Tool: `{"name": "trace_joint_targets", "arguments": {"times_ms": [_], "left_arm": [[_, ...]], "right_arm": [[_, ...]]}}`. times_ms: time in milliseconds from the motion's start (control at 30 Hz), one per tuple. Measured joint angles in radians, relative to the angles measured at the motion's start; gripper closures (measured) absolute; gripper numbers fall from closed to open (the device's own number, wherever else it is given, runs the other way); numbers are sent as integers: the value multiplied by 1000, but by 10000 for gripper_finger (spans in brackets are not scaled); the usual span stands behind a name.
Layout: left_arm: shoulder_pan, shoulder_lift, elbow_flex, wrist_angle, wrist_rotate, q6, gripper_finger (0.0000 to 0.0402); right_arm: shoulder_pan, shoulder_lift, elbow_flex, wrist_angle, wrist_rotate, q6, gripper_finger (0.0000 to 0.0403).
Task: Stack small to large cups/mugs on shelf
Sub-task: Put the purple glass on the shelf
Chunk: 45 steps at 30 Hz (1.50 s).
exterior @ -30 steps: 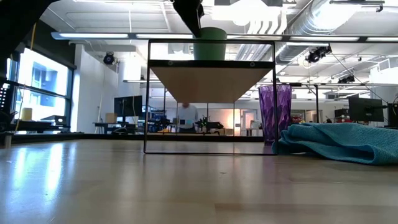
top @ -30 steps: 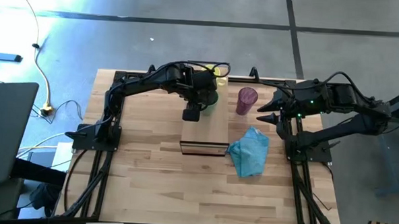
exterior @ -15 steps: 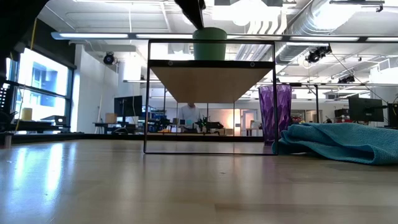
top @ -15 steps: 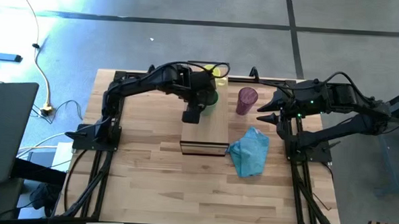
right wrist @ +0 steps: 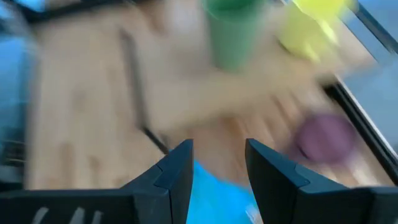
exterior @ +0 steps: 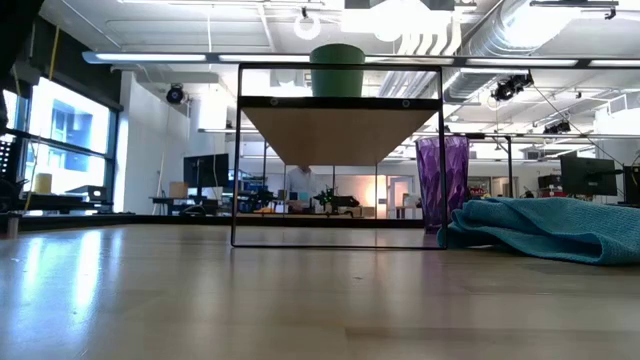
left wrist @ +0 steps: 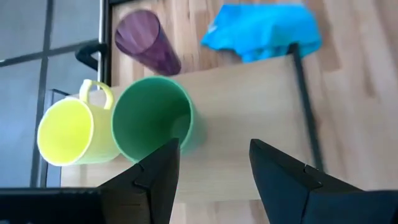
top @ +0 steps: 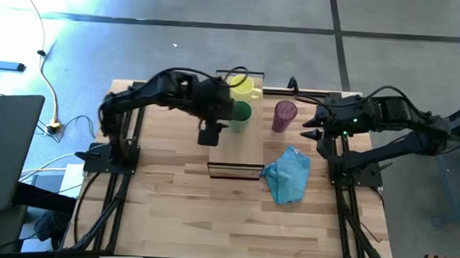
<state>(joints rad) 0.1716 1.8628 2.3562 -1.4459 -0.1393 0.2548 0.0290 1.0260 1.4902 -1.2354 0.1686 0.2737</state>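
Green cup stands upright on the shelf, at its far end, mouth up and empty inside per the left wrist view. In the low view it sits on the board's top, roughly centred between the dark frame legs. Yellow mug is just beside the green cup on the far side — from the left wrist view they look touching or nearly so, handle pointing toward the tumbler's side. Can't tell from these views whether the mug rests on the shelf end or just past it.

Purple tumbler stands upright on the tabletop, right of the shelf, not on it. Low view shows it on the table next to the shelf's right leg.

Left gripper hangs over the shelf's left edge, near the green cup but clear of it; fingers spread, nothing between them. Right gripper waits near the tumbler's right side, not touching — fingers apart, empty.

Blue cloth lies crumpled on the tabletop, against the shelf's near right corner, nearer than the tumbler.
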Motion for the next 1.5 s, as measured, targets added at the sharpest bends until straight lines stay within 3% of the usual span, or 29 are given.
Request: {"name": "trace_joint_targets", "arguments": {"times_ms": [100,200,333,567,833,1100,1267,1500], "left_arm": [[-8,-56,0,4,29,-62,218],[-15,-112,0,10,87,-133,218],[-23,-167,0,17,152,-203,218],[-77,-208,0,1,158,-234,218],[-123,-208,-1,-77,138,-294,218],[-248,-216,-2,-126,-12,-372,218],[-336,-241,-3,-126,-99,-408,218],[-420,-273,-2,-125,-191,-455,218]], "right_arm": [[0,8,0,-148,87,89,265],[0,12,0,-186,121,118,265],[0,24,0,-113,125,32,265],[-31,102,0,-106,169,-133,265],[-168,207,0,-89,78,-281,265],[-359,229,0,-48,2,-361,265],[-486,243,0,-54,-169,-354,265],[-584,325,0,-58,-288,-331,265]]}}
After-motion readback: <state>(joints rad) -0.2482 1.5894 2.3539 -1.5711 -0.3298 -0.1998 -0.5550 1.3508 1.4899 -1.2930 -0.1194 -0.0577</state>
